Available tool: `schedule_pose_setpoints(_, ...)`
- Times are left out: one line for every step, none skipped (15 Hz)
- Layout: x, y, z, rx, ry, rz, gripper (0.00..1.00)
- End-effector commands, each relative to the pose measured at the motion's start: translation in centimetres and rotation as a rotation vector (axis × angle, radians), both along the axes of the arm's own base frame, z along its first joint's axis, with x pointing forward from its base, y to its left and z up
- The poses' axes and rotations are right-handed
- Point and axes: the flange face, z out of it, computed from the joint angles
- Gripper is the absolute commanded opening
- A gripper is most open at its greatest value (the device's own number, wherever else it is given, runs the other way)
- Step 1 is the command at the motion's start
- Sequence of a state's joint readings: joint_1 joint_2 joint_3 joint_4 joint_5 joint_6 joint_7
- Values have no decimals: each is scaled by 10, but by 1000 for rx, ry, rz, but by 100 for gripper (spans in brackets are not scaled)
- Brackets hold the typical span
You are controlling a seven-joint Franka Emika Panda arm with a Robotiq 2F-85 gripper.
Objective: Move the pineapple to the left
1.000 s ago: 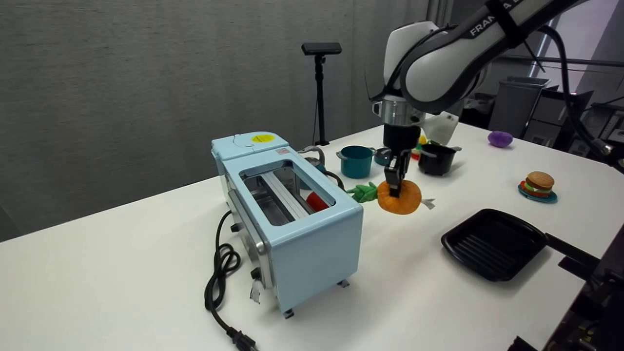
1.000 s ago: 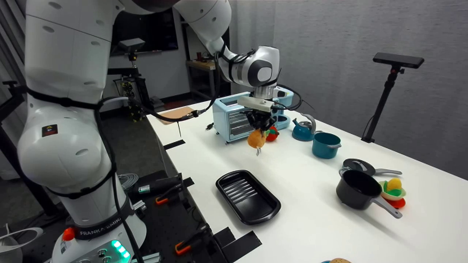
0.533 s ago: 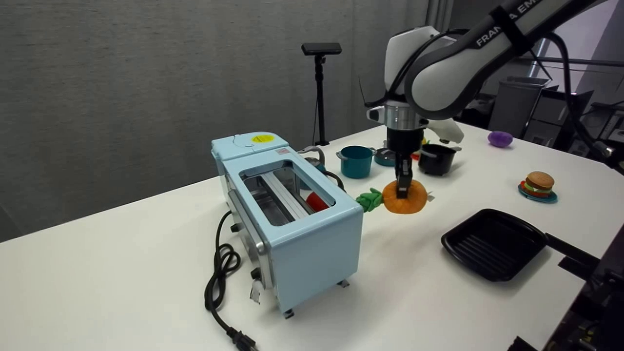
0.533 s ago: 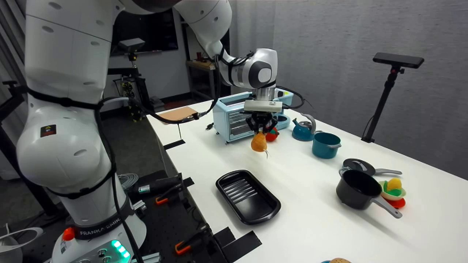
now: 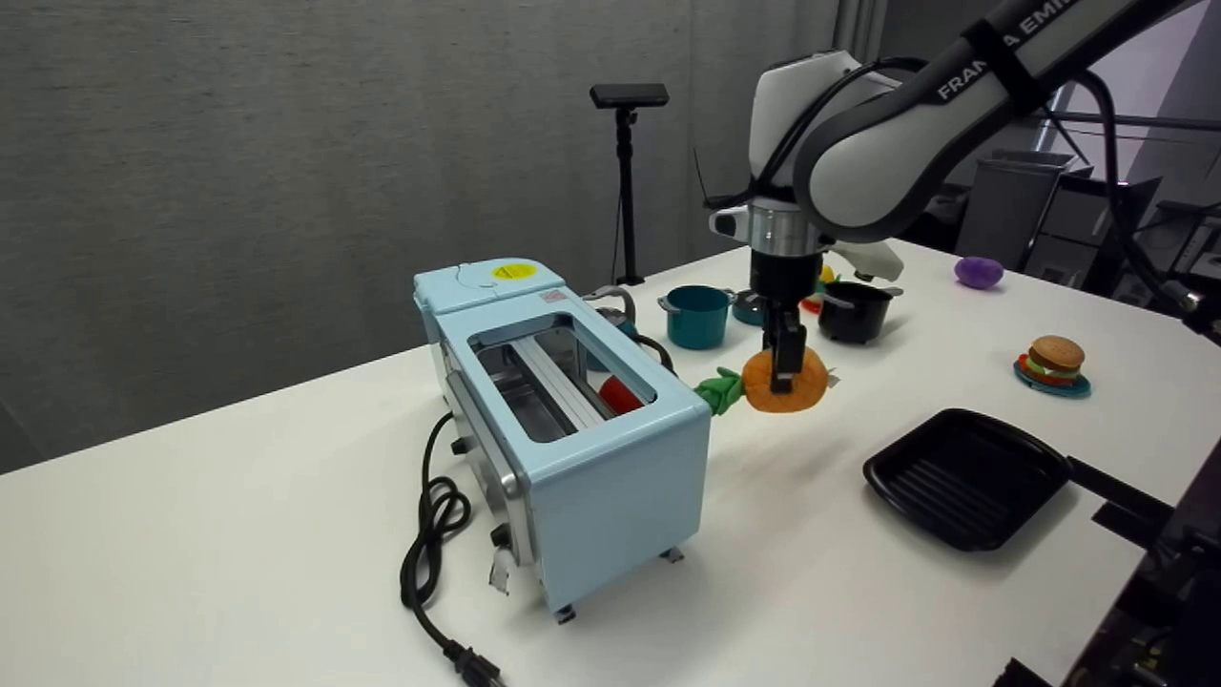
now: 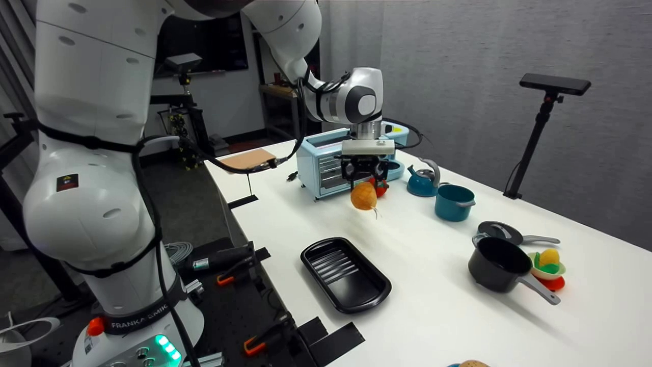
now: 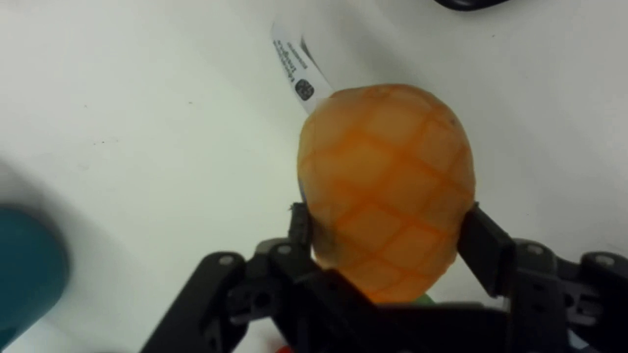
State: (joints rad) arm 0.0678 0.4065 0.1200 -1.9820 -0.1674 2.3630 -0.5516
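The pineapple (image 7: 387, 157), an orange toy with crossed lines and a white tag, fills the middle of the wrist view. In both exterior views its orange body (image 6: 363, 198) is above the white table, with a shadow below it. Its green leafy top (image 5: 720, 391) points toward the light-blue toaster oven. My gripper (image 7: 387, 223) stands with its jaws spread about as wide as the pineapple, which lies between the fingers (image 7: 485, 250). Both fingers meet its sides or nearly so; whether they still bear on it is hard to tell. Most leaves are hidden in the wrist view.
The toaster oven (image 5: 620, 506) stands right beside the leaves. A red toy (image 6: 381, 188) lies behind the gripper. Around are a black tray (image 6: 346, 275), a kettle (image 6: 422, 183), a teal pot (image 6: 454, 203), a black pot (image 6: 499, 267) and a burger toy (image 5: 1054, 358).
The arm first turned and straightened over the pineapple. In the last half second the jaws went from pinched in on it to spread apart, while the pineapple stayed nearly in place.
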Motion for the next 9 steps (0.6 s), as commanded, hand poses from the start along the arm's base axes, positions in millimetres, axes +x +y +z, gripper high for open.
schedule_pose_setpoints(-2, -2, 13, 2, -58, -16, 100)
schedule_pose_setpoints(-2, -2, 15, -1, -69, -19, 100)
schedule_pose_setpoints(-1, -1, 17, 4, -78, -19, 100)
schedule_pose_setpoints(-1, -1, 18, 6, -83, -20, 100)
schedule_pose_setpoints(0, 1, 19, 5, -91, -27, 100)
schedule_pose_setpoints(6, 1, 9, 17, -60, -11, 100)
schedule_pose_setpoints(6, 1, 10, 17, -63, -15, 100)
schedule_pose_setpoints(6, 1, 11, 18, -66, -17, 100)
schedule_pose_setpoints(6, 2, 12, 18, -67, -18, 100)
